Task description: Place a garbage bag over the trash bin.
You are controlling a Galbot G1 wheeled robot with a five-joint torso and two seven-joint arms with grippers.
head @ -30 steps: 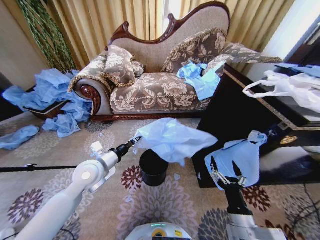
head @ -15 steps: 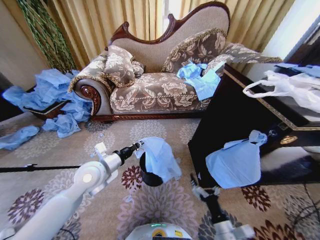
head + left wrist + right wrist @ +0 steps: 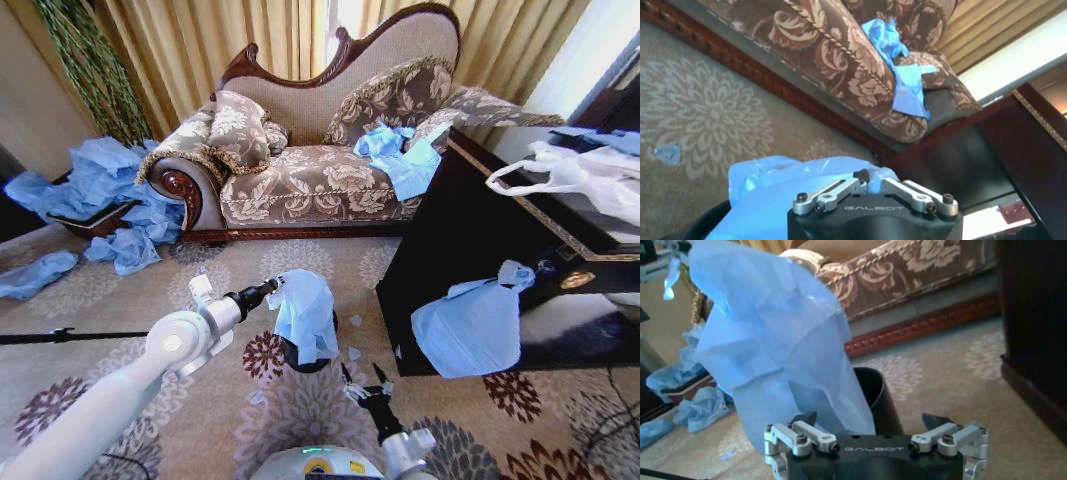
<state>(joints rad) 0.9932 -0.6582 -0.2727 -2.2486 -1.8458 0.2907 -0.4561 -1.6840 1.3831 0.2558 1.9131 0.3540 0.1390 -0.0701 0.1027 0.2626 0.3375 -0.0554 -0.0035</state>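
The light blue garbage bag (image 3: 304, 313) hangs crumpled from my left gripper (image 3: 272, 291), which is shut on its top edge. It drapes down in front of the small black trash bin (image 3: 293, 357) on the carpet and hides most of it. In the left wrist view the fingers (image 3: 861, 176) pinch the bag (image 3: 770, 180). My right gripper (image 3: 362, 384) stands open low on the near side of the bin, apart from the bag. The right wrist view shows the bag (image 3: 773, 350) hanging over the bin's rim (image 3: 875, 385), beyond that open gripper (image 3: 869, 420).
A patterned sofa (image 3: 310, 180) stands behind, with blue bags (image 3: 398, 156) on its seat. A dark cabinet (image 3: 470, 230) on the right carries a knotted blue bag (image 3: 470, 325) and a white handled bag (image 3: 570, 172). More blue bags (image 3: 100, 190) are heaped at the left.
The bag has dropped from a wide spread above the bin to a narrow drape over it. My right gripper has drawn back from the cabinet side toward the middle, lower in view.
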